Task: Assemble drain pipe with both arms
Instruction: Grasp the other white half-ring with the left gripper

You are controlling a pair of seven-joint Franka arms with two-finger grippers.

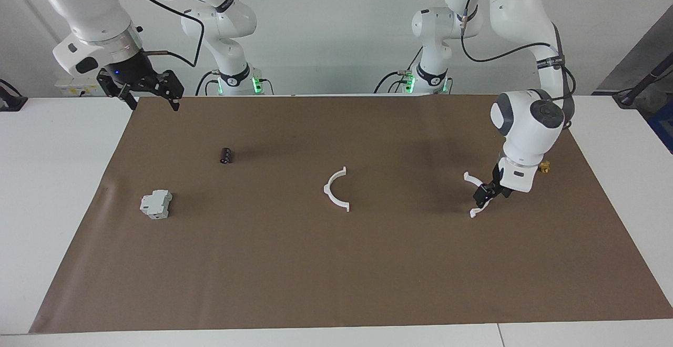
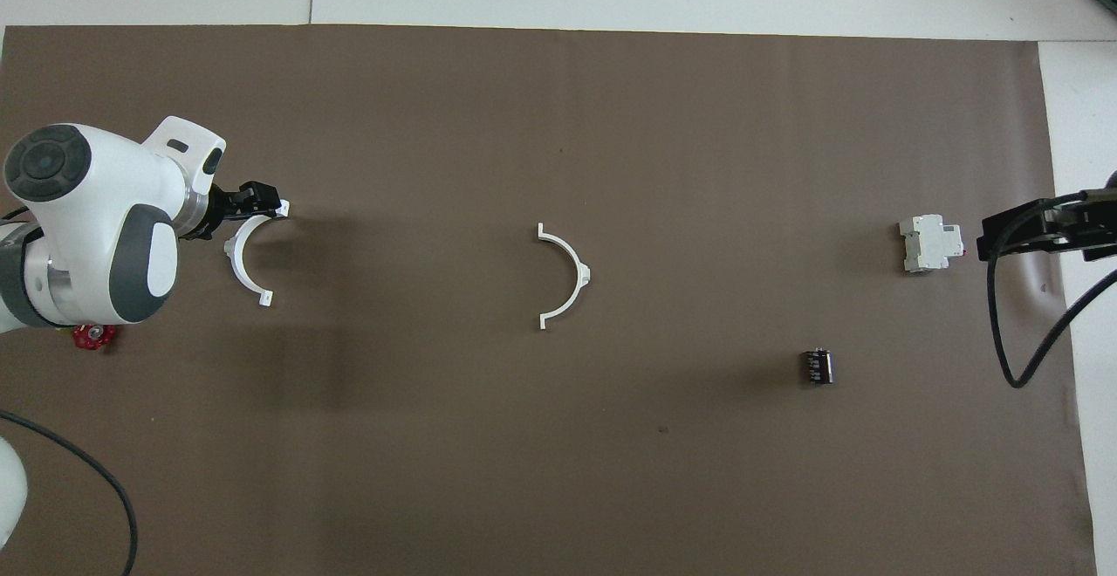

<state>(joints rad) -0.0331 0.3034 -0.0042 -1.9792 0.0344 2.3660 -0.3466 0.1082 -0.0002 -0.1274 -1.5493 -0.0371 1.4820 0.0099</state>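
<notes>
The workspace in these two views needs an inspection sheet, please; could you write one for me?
Surface: brown mat laid flat on a white table.
Job's things: one half-ring lies alone mid-mat; the other half-ring is at the left arm's end, not joined to the first.
Clutter: grey-white block and black cylinder toward the right arm's end; a small red and brass part beside the left arm.
Grippers: left gripper is down at the second half-ring; right gripper waits, raised over the mat's edge.
Cables: black cable hangs from the right arm.
Surroundings: plain wall, some equipment off to the side.
</notes>
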